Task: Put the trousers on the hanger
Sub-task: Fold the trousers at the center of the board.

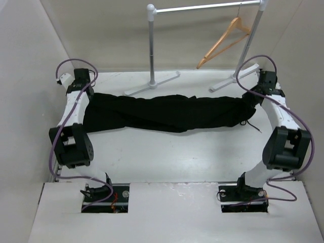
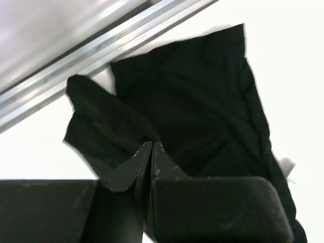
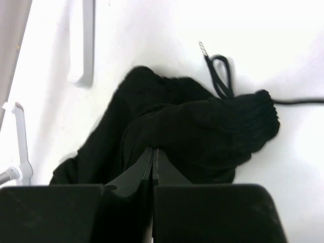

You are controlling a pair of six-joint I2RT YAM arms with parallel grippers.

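Trousers lie stretched in a long dark band across the far half of the tabletop, one end at each arm. The left end effector is closed, its tips meeting on a raised fold at what looks like the leg ends. The right end effector is likewise closed on bunched cloth at the other end, where a loose drawstring suggests the waistband. Holding both ends seems meant to keep the garment spread and taut so it can be lifted as one length instead of dragging in a heap. Beyond it the hanger hangs tilted by its hook from the metal rail, well apart from the cloth, its bar not yet threaded.
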